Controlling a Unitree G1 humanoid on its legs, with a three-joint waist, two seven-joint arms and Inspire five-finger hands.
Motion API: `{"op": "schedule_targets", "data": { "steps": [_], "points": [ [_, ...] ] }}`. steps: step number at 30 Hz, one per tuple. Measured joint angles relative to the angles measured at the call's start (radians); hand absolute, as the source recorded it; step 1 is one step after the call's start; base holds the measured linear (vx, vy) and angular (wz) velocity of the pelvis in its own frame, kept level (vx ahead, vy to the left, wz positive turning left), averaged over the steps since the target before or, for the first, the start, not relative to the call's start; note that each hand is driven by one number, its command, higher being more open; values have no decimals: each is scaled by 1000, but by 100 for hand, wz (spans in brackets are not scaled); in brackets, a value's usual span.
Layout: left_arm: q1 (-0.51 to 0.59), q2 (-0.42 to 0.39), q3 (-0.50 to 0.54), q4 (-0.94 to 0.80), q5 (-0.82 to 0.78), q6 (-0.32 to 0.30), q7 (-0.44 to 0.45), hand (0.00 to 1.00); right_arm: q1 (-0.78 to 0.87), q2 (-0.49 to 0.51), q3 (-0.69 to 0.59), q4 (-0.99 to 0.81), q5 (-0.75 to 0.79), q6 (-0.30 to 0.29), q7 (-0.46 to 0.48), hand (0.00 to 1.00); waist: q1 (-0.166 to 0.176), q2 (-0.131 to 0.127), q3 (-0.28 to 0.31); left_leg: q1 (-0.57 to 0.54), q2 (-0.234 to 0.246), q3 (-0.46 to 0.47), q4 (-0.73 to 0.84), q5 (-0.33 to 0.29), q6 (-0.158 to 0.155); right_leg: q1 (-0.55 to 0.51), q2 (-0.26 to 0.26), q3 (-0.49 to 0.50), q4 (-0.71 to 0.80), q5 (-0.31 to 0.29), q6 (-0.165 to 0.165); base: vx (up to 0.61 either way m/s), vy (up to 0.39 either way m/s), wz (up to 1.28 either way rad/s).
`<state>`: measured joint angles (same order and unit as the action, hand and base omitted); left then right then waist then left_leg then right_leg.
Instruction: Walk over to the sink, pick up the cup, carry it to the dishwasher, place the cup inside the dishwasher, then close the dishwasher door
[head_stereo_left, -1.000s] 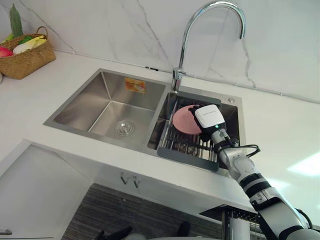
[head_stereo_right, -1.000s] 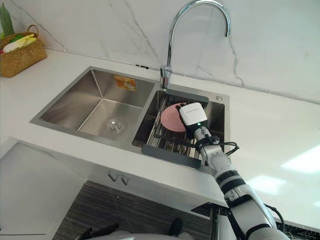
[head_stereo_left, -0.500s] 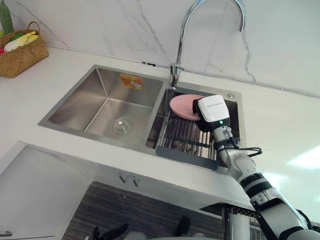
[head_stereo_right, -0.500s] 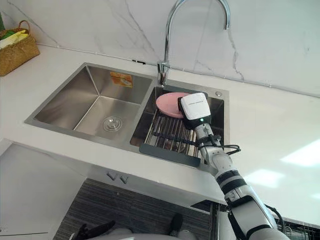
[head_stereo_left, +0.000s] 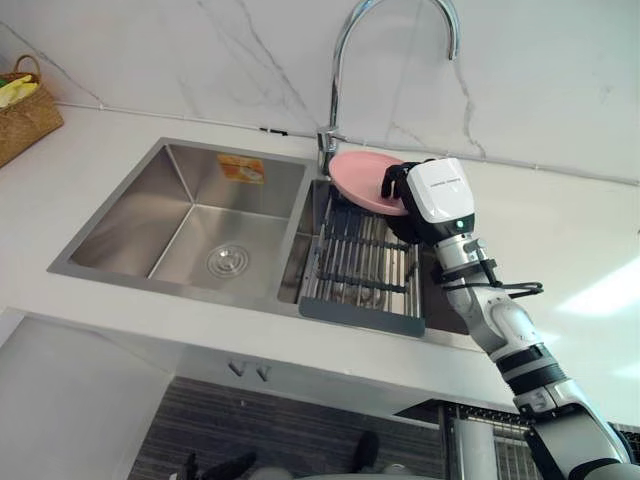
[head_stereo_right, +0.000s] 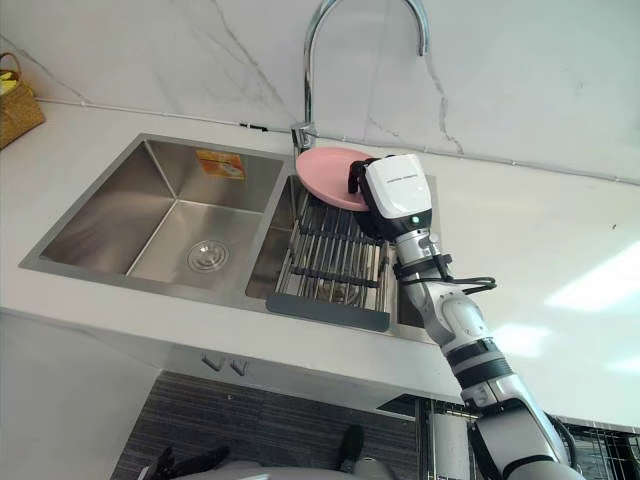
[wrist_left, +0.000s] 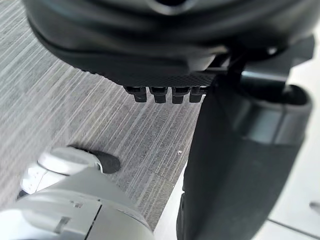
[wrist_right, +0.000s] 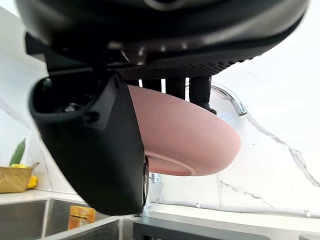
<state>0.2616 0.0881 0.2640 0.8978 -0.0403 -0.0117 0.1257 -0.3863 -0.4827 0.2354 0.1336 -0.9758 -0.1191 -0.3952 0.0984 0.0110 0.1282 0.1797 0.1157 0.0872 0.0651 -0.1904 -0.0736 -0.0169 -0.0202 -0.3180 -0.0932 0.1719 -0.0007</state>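
A shallow pink bowl-like cup (head_stereo_left: 358, 178) hangs in the air above the right sink basin, just right of the tap's base. My right hand (head_stereo_left: 396, 186) is shut on its rim, coming in from the lower right. In the right wrist view the thumb (wrist_right: 105, 150) lies against the cup's (wrist_right: 190, 135) side and the fingers (wrist_right: 176, 86) curl over its edge. My left hand (wrist_left: 150, 45) hangs low over the striped floor, with its fingers (wrist_left: 160, 94) straight and nothing in it.
A double steel sink (head_stereo_left: 200, 215) is set in the white worktop; a dark-framed wire rack (head_stereo_left: 360, 265) lies across the right basin. The tall curved tap (head_stereo_left: 345, 70) stands close behind the cup. A woven basket (head_stereo_left: 20, 115) sits far left. A wire rack (head_stereo_right: 600, 450) shows below the counter at lower right.
My right hand has shut on the pink cup and lifted it off the sink rack, almost straight up. The camera view has shifted too.
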Motion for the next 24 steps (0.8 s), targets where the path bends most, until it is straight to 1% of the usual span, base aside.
{"op": "schedule_targets", "data": {
  "steps": [2, 3, 4, 5, 6, 7, 8, 9, 10, 11, 12, 13, 14, 15, 16, 17, 18, 19, 20, 21, 22, 23, 24],
  "points": [
    [20, -3, -3, 0, 1, 1, 0, 100, 19, 0, 0, -43, 16, -22, 5, 0, 1, -1, 2, -1, -17, 6, 67, -12, 20, 0, 0, 65, 3, 10, 1, 9, 82, -102],
    [29, -8, -9, 0, -1, 0, 1, 100, 25, 0, -1, -69, 31, -33, 5, 0, 0, 0, 5, -6, -30, 11, 125, -23, 34, -1, 2, 123, 6, 22, 2, -8, 51, -108],
    [32, -12, -10, 0, -1, -1, 1, 100, 26, 0, -4, -79, 35, -37, 5, 0, -2, 3, 9, -7, -32, 10, 151, -31, 36, -2, 3, 153, 7, 29, 1, -38, 57, -145],
    [31, -13, -22, 0, -2, -5, 3, 100, 28, -4, -23, -101, 35, -42, 5, 0, -10, 14, 16, -15, -31, 10, 198, -68, 35, -13, 15, 206, 7, 46, 0, -87, 75, -143],
    [20, -8, -43, 1, -9, -13, 4, 100, 34, -5, -63, -118, 35, -41, -6, 0, -21, 20, 22, -41, -22, 11, 239, -120, 36, -47, 40, 254, 11, 67, 1, -113, 87, -140],
    [6, 0, -57, 1, -13, -15, 5, 100, 34, -5, -88, -124, 35, -37, -14, 0, -29, 28, 26, -59, -18, 12, 262, -147, 36, -71, 52, 277, 17, 79, 1, -182, 104, -128],
    [-34, 15, -74, 3, -17, -16, 1, 100, 34, -5, -135, -130, 40, -15, -31, 0, -44, 19, 51, -94, -17, 25, 302, -198, 46, -120, 66, 318, 32, 106, 7, -258, 133, -132],
    [-71, 31, -82, 3, -17, -19, -1, 100, 41, -1, -173, -129, 58, 16, -36, 0, -52, -13, 84, -113, -33, 70, 334, -219, 61, -155, 67, 372, 44, 134, 15, -298, 141, -133],
    [-78, 38, -85, 0, -17, -20, -1, 100, 48, -1, -184, -129, 67, 24, -35, 0, -58, -33, 96, -115, -49, 98, 344, -224, 70, -163, 62, 402, 39, 141, 22, -333, 146, -131],
    [-87, 44, -90, 2, -15, -22, -1, 100, 59, -2, -200, -129, 75, 25, -36, 0, -64, -55, 116, -106, -59, 142, 328, -211, 94, -166, 46, 392, 20, 100, 33, -327, 111, -146],
    [-94, 42, -90, 11, -10, -17, 1, 100, 64, -4, -210, -130, 76, 20, -35, 0, -68, -53, 133, -77, -54, 227, 273, -179, 115, -198, 17, 263, 58, -9, 25, -310, 114, -179],
    [-93, 36, -89, 17, -7, -8, 6, 100, 63, -10, -211, -137, 81, 10, -36, 0, -67, -44, 137, -61, -44, 286, 251, -168, 116, -243, -7, 155, 166, -47, -24, -250, 111, -177],
    [-91, 30, -82, 24, -10, 1, 17, 100, 63, -17, -210, -146, 86, -5, -36, 0, -67, -37, 138, -50, -37, 333, 238, -164, 119, -270, -34, 83, 293, -74, -61, -195, 122, -176],
    [-93, 29, -67, 42, -32, 25, 42, 100, 63, -29, -209, -153, 89, -34, -41, 0, -66, -29, 135, -31, -25, 403, 227, -161, 120, -276, -97, -25, 507, -138, -104, -190, 109, -169],
    [-93, 40, -61, 52, -66, 46, 57, 100, 61, -29, -207, -158, 89, -53, -46, 0, -63, -29, 132, -21, -10, 455, 227, -161, 120, -242, -153, -89, 640, -211, -116, -125, 58, -149],
    [-93, 44, -55, 55, -81, 54, 61, 100, 61, -29, -205, -159, 89, -62, -50, 0, -61, -32, 128, -23, -1, 477, 230, -161, 120, -219, -182, -118, 683, -247, -122, -63, 18, -124],
    [-91, 51, -49, 59, -94, 60, 64, 100, 54, -33, -187, -157, 89, -72, -61, 0, -57, -35, 117, -39, 19, 512, 251, -161, 120, -174, -235, -169, 731, -281, -131, 3, -37, -124],
    [-89, 56, -32, 58, -94, 58, 65, 100, 36, -37, -162, -146, 88, -80, -63, 0, -41, -43, 109, -67, 42, 533, 295, -161, 120, -136, -282, -202, 731, -271, -142, 17, -73, -136],
    [-89, 60, -24, 58, -94, 57, 65, 100, 24, -40, -145, -138, 88, -83, -62, 0, -27, -49, 105, -80, 52, 536, 321, -161, 120, -126, -295, -209, 707, -256, -147, 24, -159, -153],
    [-97, 61, -9, 67, -94, 49, 66, 100, 11, -47, -120, -126, 87, -94, -62, 0, -1, -44, 98, -99, 74, 521, 340, -153, 109, -116, -245, -208, 614, -241, -145, 8, -209, -125],
    [-99, 57, -8, 75, -94, 47, 66, 100, 11, -54, -110, -122, 87, -96, -62, 0, 4, -37, 91, -104, 84, 509, 337, -146, 101, -103, -215, -202, 553, -229, -130, 8, -216, -116],
    [-106, 53, -10, 89, -95, 37, 66, 100, 14, -61, -103, -118, 87, -92, -62, 0, 2, -33, 82, -105, 92, 493, 326, -132, 82, -71, -174, -187, 457, -224, -115, 22, -196, -73],
    [-115, 49, -17, 92, -98, 28, 64, 100, 13, -70, -103, -119, 89, -79, -59, 0, -4, -35, 76, -95, 89, 503, 304, -130, 80, -66, -164, -185, 424, -232, -83, 29, -163, -54]
  ]
}}
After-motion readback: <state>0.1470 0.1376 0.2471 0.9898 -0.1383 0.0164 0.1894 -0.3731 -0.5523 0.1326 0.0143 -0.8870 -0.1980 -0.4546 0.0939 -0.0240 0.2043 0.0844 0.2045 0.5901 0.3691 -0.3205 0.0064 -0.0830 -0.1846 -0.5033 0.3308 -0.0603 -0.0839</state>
